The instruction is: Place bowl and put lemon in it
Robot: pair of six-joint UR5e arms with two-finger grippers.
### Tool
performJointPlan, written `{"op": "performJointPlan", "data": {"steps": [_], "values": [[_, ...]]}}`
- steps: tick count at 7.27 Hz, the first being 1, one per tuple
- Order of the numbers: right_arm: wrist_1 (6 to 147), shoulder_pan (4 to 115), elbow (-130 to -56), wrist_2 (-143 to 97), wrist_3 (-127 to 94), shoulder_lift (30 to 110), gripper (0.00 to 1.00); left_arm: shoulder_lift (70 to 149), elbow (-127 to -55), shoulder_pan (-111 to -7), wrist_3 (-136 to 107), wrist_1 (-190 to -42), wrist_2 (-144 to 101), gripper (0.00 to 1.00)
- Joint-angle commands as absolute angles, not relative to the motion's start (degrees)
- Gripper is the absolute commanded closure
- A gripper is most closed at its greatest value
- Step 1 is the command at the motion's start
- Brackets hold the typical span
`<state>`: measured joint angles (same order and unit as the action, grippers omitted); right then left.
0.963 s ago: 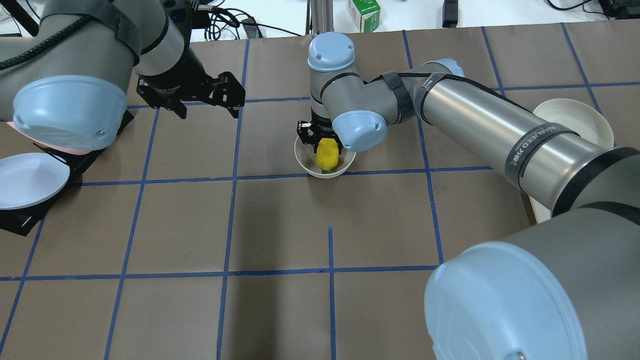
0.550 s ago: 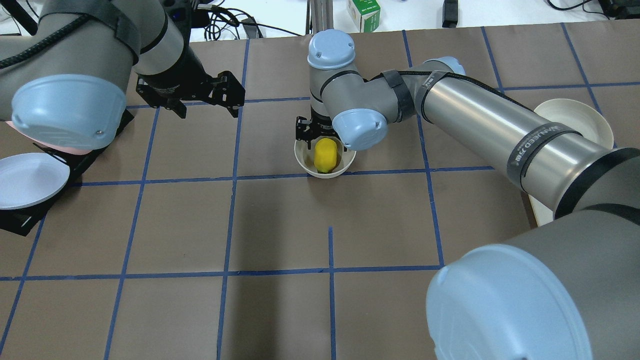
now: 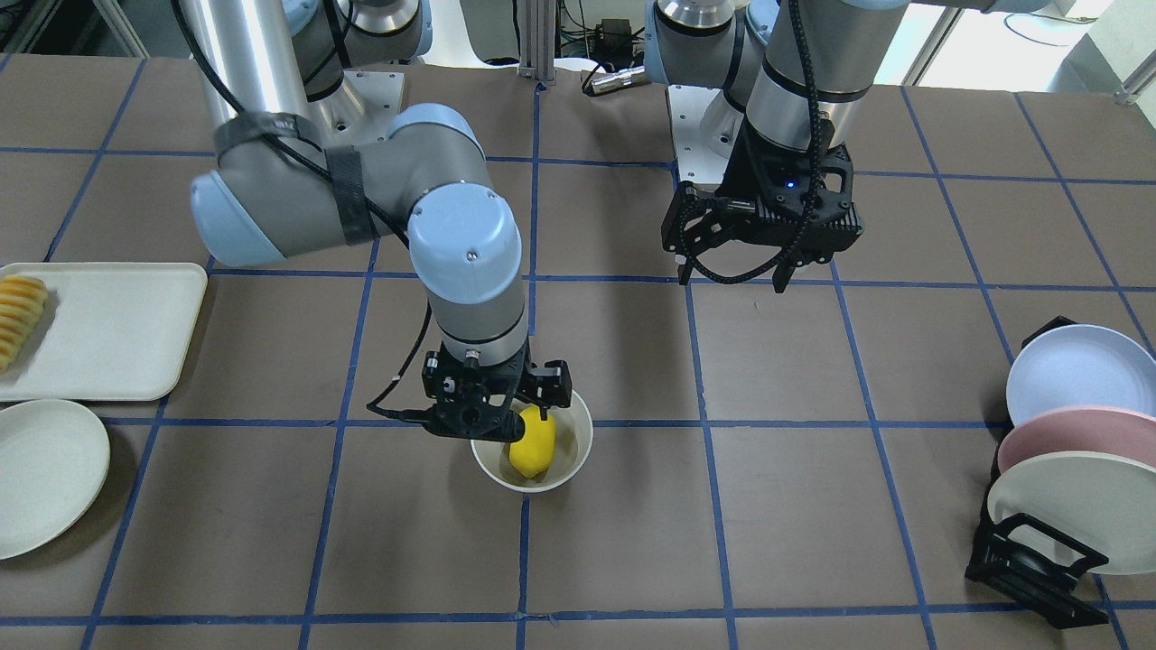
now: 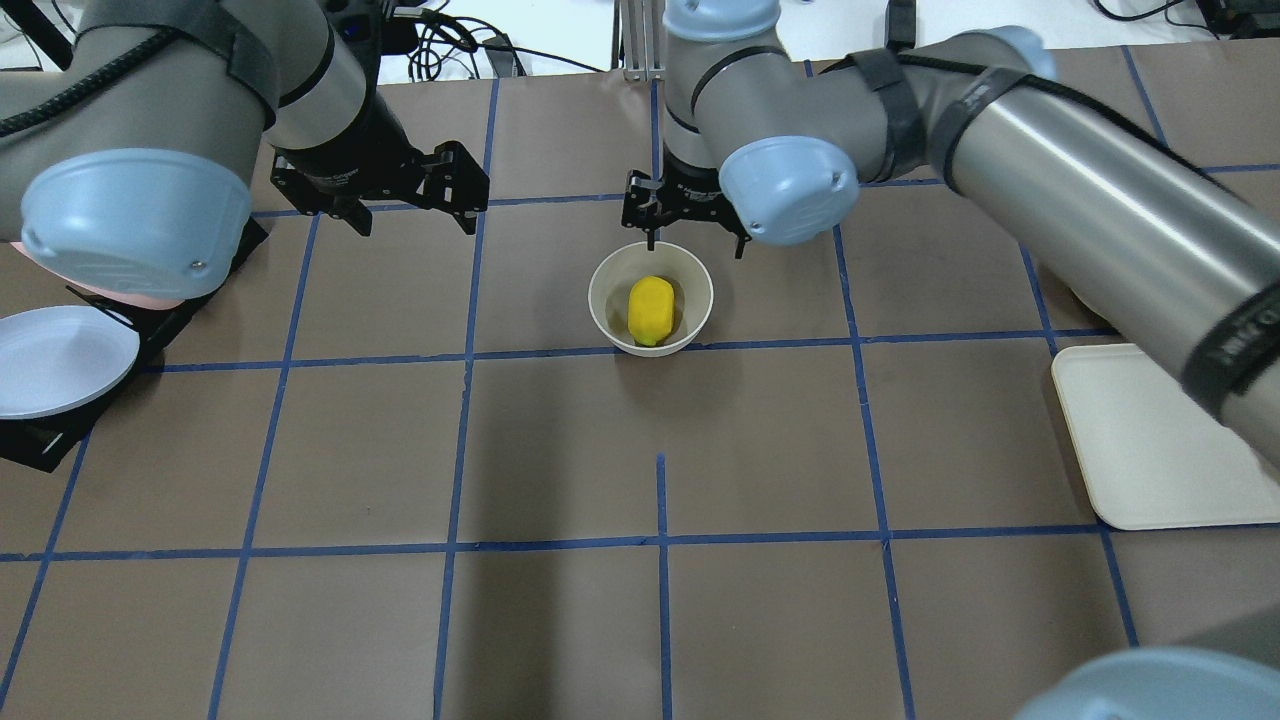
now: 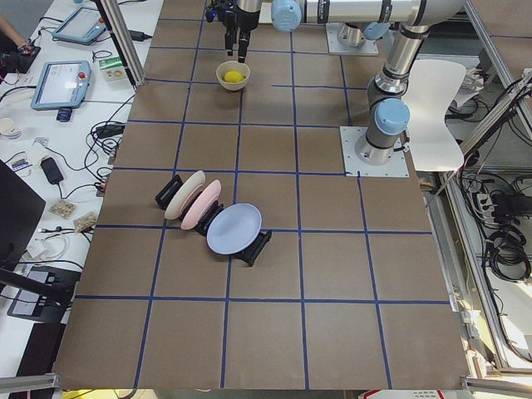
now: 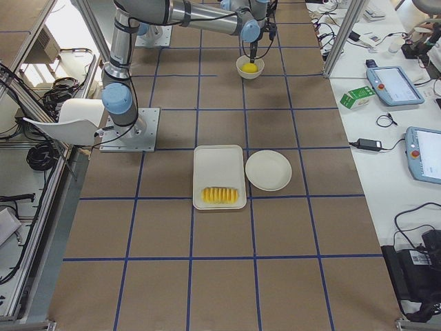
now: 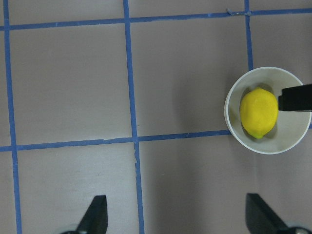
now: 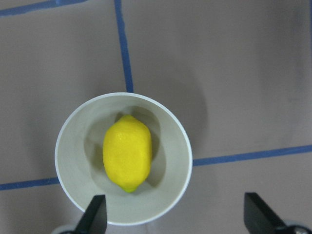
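Seen from over the robot's shoulders, a brown surface (image 4: 560, 450) crossed by blue tape lines fills the near ground, with a pale tray (image 4: 1130, 440) at its right edge. Further on, near the middle, the off-white bowl (image 4: 603, 300) stands upright, and the yellow lemon (image 4: 651, 310) lies inside it on the bottom. Above the bowl hangs the right claw (image 4: 694, 238), its two fingers spread wider than the lemon and gripping nothing. Its wrist view looks straight down into the bowl, with a finger showing at each lower corner. Farther off to the left, well apart from the bowl, the left claw (image 4: 415, 222) hovers, also wide open and empty. Both parts of the task look done, so what seems left is for the right arm to clear away. That goes best as a straight lift with the fingers apart, so no fingertip catches the rim and tips or drags the bowl, and only then a swing aside.
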<state>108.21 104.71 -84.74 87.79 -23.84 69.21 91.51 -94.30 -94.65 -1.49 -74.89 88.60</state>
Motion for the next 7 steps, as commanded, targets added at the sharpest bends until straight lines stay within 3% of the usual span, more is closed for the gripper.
{"op": "performJointPlan", "data": {"steps": [1,4,7], "values": [[98.31,96.98,-85.34,87.8,-18.41,77.66,0.0,91.49,-94.31,-94.57,-1.49,-74.62,88.59,0.0],[88.53,91.77,-85.95,88.15,-12.49,84.88,0.0,91.49,-94.31,-94.57,-1.49,-74.71,88.59,0.0],[85.1,90.01,-86.48,91.5,-8.62,87.01,0.0,91.32,-94.39,-93.6,-1.49,-74.79,88.59,0.0]]}}
